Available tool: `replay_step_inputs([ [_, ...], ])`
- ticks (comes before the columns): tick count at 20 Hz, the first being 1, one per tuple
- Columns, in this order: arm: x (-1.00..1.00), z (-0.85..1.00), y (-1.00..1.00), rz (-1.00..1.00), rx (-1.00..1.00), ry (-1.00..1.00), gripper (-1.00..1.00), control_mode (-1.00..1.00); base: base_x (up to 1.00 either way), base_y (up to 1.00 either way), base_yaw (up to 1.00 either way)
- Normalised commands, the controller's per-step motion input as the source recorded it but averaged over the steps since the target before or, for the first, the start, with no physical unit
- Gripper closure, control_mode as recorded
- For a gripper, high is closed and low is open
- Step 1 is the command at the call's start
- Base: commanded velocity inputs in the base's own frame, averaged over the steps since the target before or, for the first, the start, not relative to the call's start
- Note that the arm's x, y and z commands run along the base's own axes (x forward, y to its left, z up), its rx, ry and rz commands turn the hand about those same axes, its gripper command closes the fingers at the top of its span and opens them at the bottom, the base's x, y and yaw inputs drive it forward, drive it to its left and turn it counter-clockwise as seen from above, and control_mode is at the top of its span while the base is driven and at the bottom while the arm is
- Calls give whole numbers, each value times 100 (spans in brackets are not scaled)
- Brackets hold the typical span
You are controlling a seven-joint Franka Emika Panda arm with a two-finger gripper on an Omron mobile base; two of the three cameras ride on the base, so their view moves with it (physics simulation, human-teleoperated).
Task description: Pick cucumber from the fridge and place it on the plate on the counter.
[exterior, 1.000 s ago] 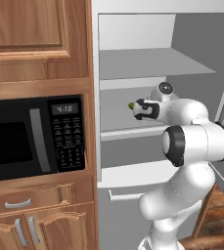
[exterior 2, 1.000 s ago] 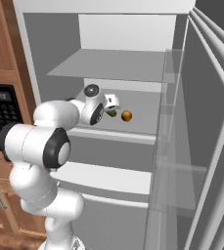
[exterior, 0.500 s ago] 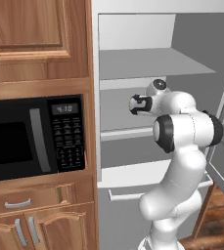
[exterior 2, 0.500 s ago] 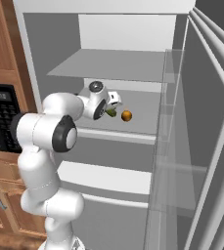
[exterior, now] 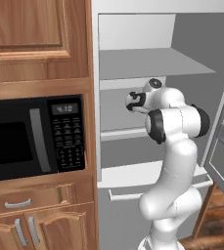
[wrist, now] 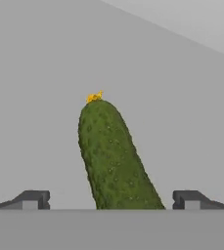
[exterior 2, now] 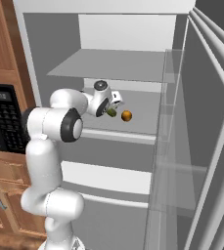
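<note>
The claw [wrist: 111, 200] is wide apart, and the cucumber [wrist: 114, 156] sits right between its two tips in the middle of the hand view, its long side pointing away toward the upper part of the frame. The right base view shows the cucumber [exterior 2: 112, 112] on the fridge [exterior 2: 128, 63] shelf, with a small orange ball [exterior 2: 126, 115] just beside it.

Base views flanking fridge [exterior: 147, 58]; hand view close.

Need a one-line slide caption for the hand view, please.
Open gripper straddles the dark green cucumber lying on the grey fridge shelf, fingertips apart on either side, yellow tip pointing away.
</note>
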Motion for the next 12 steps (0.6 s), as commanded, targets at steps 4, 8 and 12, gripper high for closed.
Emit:
replay_step_inputs([
  [4,31,-23,0,4,0,0,-100,-100,0,0,0],
  [8,18,-4,-5,3,0,1,-100,-100,0,0,0],
  [12,11,-8,-1,0,0,6,-100,-100,0,0,0],
])
